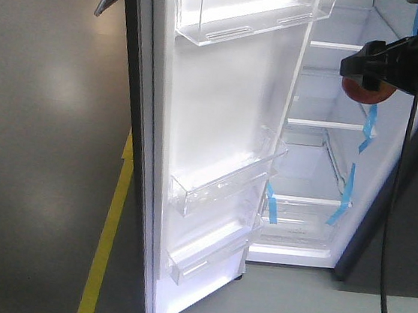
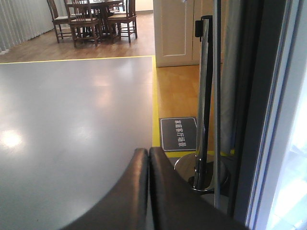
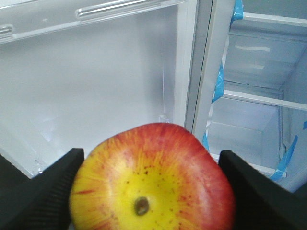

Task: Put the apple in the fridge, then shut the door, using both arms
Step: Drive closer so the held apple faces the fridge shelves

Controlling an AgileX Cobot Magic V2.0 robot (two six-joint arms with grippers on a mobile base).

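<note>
The red and yellow apple (image 3: 152,184) fills the bottom of the right wrist view, clamped between the two black fingers (image 3: 45,189) of my right gripper (image 3: 151,187). In the front view that gripper (image 1: 369,78) hangs at the upper right, just outside the fridge (image 1: 322,162), with the apple (image 1: 365,92) showing red beneath it. The door (image 1: 220,127) stands wide open, its white lining and clear bins facing me. My left gripper (image 2: 148,155) is shut and empty, aimed at the grey floor beside the door's edge (image 2: 259,115).
Glass shelves (image 1: 326,125) and strips of blue tape (image 1: 345,191) mark the fridge's white inside. A yellow floor line (image 1: 111,221) runs left of the door. A chrome barrier post (image 2: 204,105) with its round base stands near the left gripper; chairs (image 2: 91,19) sit far back.
</note>
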